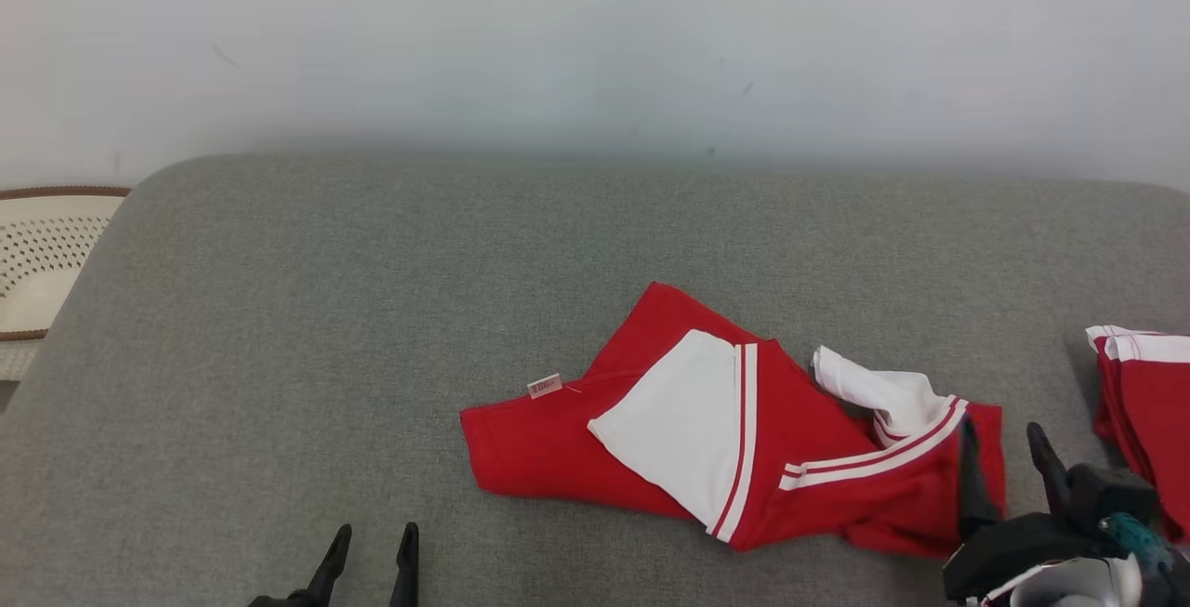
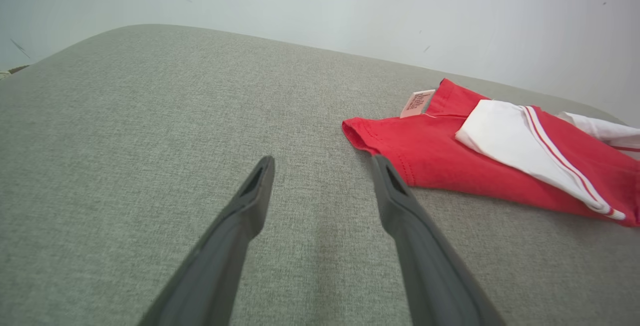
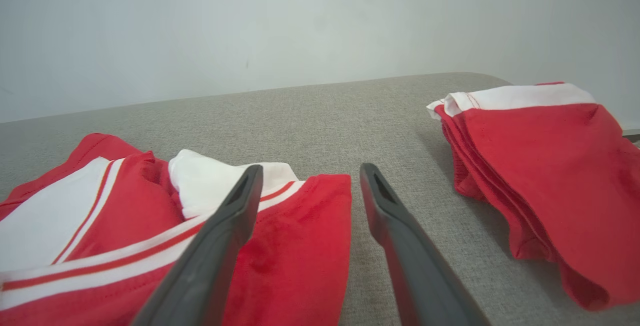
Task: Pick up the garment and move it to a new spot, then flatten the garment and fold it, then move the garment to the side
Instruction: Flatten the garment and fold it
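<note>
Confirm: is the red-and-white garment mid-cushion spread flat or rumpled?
Rumpled, not flat. On the garment, a white panel lies folded over the red body, and more white fabric bunches up near its right end.

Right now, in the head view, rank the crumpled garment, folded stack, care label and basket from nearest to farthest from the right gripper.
1. Crumpled garment, partly under the right gripper.
2. Folded stack, just right of it.
3. Care label, far to the left.
4. Basket, at the far left edge.
</note>
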Controlling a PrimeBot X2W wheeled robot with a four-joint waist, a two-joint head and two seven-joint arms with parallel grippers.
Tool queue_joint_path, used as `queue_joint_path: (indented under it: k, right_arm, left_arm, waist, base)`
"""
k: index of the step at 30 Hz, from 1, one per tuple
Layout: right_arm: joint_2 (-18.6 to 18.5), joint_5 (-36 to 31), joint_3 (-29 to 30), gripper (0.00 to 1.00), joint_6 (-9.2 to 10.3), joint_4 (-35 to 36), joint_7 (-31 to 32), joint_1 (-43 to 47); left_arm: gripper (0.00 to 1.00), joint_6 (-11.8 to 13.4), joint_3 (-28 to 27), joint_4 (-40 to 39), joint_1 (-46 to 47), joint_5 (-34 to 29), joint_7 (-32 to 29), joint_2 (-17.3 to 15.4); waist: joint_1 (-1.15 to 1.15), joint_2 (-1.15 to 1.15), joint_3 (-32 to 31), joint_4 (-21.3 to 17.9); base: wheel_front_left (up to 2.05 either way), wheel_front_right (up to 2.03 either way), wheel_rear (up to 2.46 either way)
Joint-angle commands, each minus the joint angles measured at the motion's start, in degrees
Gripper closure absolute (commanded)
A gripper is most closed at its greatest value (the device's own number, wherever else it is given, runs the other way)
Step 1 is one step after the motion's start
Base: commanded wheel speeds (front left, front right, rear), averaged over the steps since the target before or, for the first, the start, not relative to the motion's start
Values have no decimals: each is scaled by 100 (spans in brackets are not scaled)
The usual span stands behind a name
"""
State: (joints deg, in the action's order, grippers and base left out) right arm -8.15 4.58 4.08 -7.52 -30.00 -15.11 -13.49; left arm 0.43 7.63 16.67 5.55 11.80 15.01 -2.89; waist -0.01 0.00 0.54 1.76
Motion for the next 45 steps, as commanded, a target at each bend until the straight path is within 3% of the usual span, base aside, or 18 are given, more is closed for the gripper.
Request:
queue_joint_path:
  k: [1,11,24,32,39,41,42,44,45]
  right_arm:
    - [7,21,-155,0,7,65,-2,-50]
    - [-132,302,-1496,0,7,-84,-1,-583]
    - [-897,417,-1818,0,7,-1546,-1,-1712]
    - [-1030,751,-2241,0,7,-2103,-1,-1652]
    - [-1039,1144,-2957,0,5,-2439,35,-1905]
    - [-1060,1192,-3020,5,5,-2477,37,-1939]
    - [-1085,1228,-3081,28,5,-2537,46,-1978]
    - [-1119,1291,-3146,95,5,-2673,60,-2045]
    - [-1150,1310,-3176,100,5,-2741,62,-2085]
  left_arm:
    - [0,-18,12,11,-94,-8,22,-2]
    - [0,16,176,38,-25,134,22,-5]
    - [0,91,333,-20,94,187,22,-2]
    - [0,166,395,-77,164,237,22,-2]
    - [0,170,491,-71,262,261,22,-4]
    - [0,170,499,-72,273,269,22,-3]
    - [0,168,508,-71,272,271,22,-3]
    - [0,179,517,-55,258,287,22,-4]
    - [0,192,514,-45,259,308,22,-4]
  waist:
    - [1,0,3,43]
    - [1,0,140,452]
    - [1,0,605,1014]
    - [1,0,765,1011]
    - [1,0,874,963]
    - [1,0,886,968]
    - [1,0,897,977]
    - [1,0,918,998]
    - [1,0,931,1009]
  base:
    - [0,0,0]
    - [0,0,0]
    - [0,0,0]
    - [0,0,0]
    - [0,0,0]
    - [0,0,0]
    - [0,0,0]
    - [0,0,0]
    - [0,0,0]
